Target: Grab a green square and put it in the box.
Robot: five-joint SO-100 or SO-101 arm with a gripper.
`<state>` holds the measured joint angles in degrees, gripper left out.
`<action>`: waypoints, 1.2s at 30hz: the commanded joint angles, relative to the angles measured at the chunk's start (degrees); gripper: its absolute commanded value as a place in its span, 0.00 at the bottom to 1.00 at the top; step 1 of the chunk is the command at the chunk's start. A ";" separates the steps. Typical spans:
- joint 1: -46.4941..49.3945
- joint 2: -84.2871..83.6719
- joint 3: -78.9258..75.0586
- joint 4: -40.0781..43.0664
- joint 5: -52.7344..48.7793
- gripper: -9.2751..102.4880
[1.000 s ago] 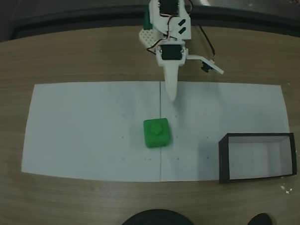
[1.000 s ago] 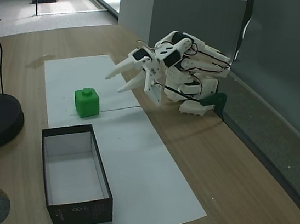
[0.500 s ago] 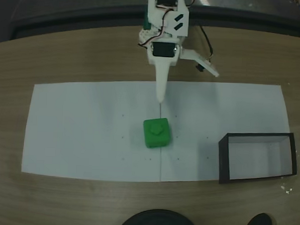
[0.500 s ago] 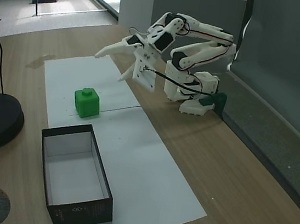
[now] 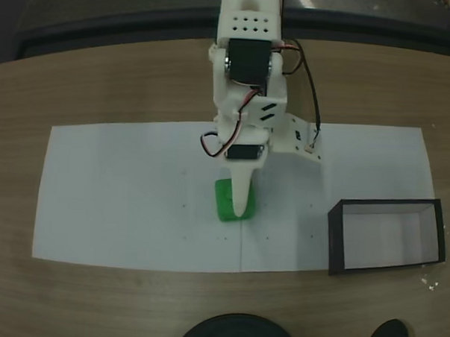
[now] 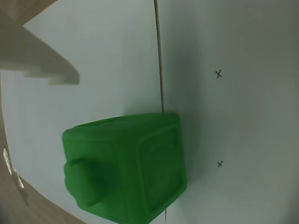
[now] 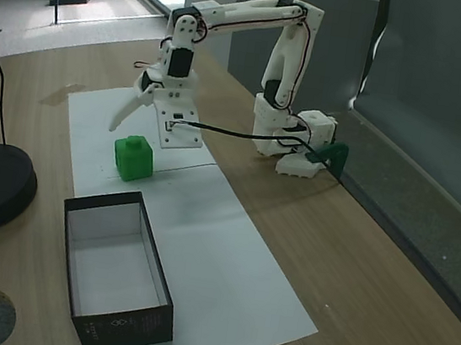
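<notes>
- I take the green square [image 6: 124,168] as my landmark. In the wrist view it sits close under the camera, resting flat on white paper [image 6: 233,116], astride a thin pencil line with small cross marks on the paper beside it.
- The piece reads as a moulded plastic cube with a raised stud [image 6: 84,179] on its top face. I judge it light, rigid and unlikely to deform or break under a pinch; the faces look smooth, so some slip is possible.
- Recommended hold: two opposite flat side faces, low enough to clear the stud. The stud is too small and rounded to trust.
- One white fingertip [image 6: 42,60] shows in the wrist view, beside the cube and clear of it. No contact seen.
- In a fixed view from above, the gripper [image 5: 242,203] hangs over the cube [image 5: 225,202] and hides most of it. In a fixed view from the side, the gripper [image 7: 140,118] is above and just behind the cube [image 7: 133,158], not touching.
- Jaws: spread apart, one finger angled out from the other, holding nothing.
- The box [image 7: 159,295] stands on the near side of the cube in that side view, a little apart from it, on the same paper, open-topped with nothing inside.
- Behind the cube the arm's base [image 7: 290,142] sits on the wooden table [image 7: 354,265].
- Judgement: approach stage; the cube is not yet grasped.
</notes>
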<state>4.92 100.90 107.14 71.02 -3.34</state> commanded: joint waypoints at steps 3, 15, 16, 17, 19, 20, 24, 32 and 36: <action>-0.09 -6.33 -8.79 0.09 -0.26 0.44; 0.18 -18.02 -16.00 -0.44 0.09 0.22; 0.18 -18.02 -16.44 -0.44 0.00 0.22; 0.00 -17.84 -16.79 -0.44 0.09 0.22; -0.53 -17.67 -18.28 -0.09 0.18 0.21; -1.05 -17.58 -19.78 0.35 0.18 0.21; -4.31 -13.18 -29.44 6.42 0.26 0.21; -19.86 -2.29 -60.47 19.34 -0.35 0.22; -27.16 -4.04 -69.26 18.02 -0.35 0.22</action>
<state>-19.25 94.83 45.79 90.35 -3.52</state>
